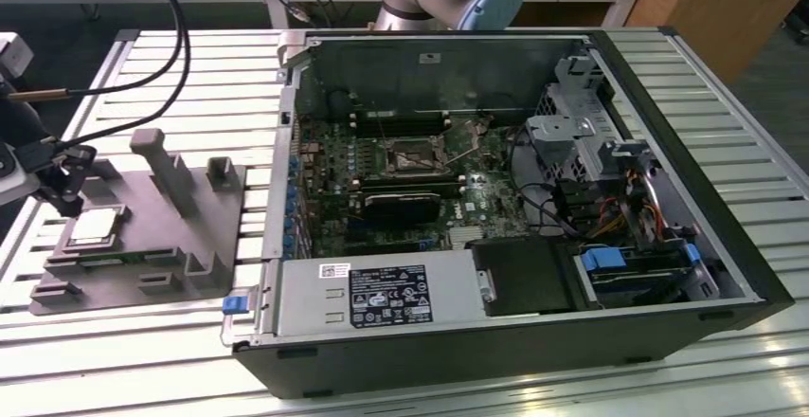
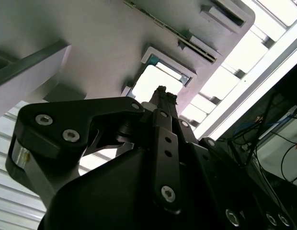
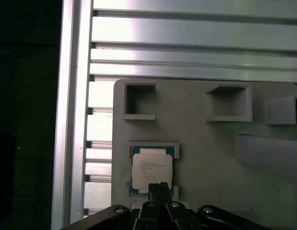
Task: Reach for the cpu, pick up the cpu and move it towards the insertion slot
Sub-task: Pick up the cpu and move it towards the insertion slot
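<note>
Jaws pressed together — cpu (image 3: 152,171) just below.

Exterior view: even overhead light w/ glare on table (image 1: 759,365). Second wrist view: cpu (image 2: 155,84) blown out white, foreground v. dark. First wrist view dimmer, soft shadows.

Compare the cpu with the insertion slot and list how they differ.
The cpu lies in the grey tray outside the computer case; the insertion slot sits on the board inside it. The cpu's top is pale silver; the insertion slot's centre is dark. Both are square and lie flat.
</note>
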